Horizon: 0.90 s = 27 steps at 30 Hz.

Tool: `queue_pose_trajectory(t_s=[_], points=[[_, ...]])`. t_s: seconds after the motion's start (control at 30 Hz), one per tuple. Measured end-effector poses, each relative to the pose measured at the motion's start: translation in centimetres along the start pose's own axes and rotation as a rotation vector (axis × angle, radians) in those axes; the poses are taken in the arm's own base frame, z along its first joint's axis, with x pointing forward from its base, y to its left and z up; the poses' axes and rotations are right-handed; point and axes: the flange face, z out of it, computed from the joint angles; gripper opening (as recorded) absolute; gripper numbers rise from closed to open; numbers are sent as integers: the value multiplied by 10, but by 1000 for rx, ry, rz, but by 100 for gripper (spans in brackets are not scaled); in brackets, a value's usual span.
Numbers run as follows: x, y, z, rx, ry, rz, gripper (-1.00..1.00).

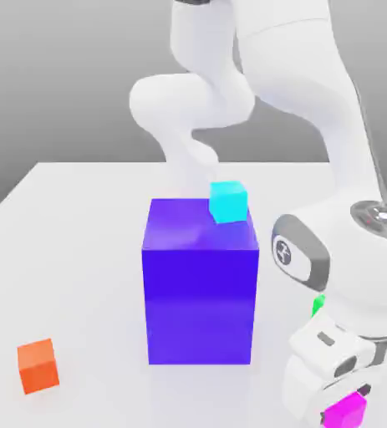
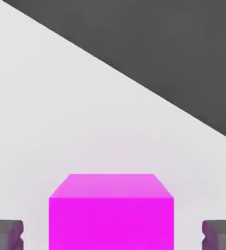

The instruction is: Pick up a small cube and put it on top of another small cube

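The white robot arm point(image 1: 347, 125) bends down low at the exterior view's right. Its hand point(image 2: 113, 235) is right over the pink cube point(image 2: 111, 215). The two grey fingers point(image 2: 5, 234) are wide apart, one on each side of the pink cube. There is a gap between each finger and the cube, so the hand is not squeezing it. The pink cube sits flat on the white desk point(image 1: 79, 276).

A tiny bit of the green cube point(image 1: 318, 305) peeks out from behind the arm, a little farther back than the pink cube. A big blue-purple block point(image 1: 200, 288) stands in the middle of the desk. A cyan cube point(image 1: 228, 202) shows at its far top corner. I cannot tell if it sits on the block or behind it. An orange cube point(image 1: 38, 366) sits alone at the exterior view's left, well apart from the others.
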Motion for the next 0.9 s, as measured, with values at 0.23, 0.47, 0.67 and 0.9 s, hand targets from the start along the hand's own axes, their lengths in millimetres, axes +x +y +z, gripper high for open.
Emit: queue_pose_trajectory(t_s=[0.23, 0.47, 0.67, 0.9], points=[[0, 0, -30, 0, 0, 0, -100], [-82, -16, -83, 1, -4, -169, -100], [-180, -13, -103, -1, -3, -378, -100], [-204, 0, -62, -3, 1, -427, -100]])
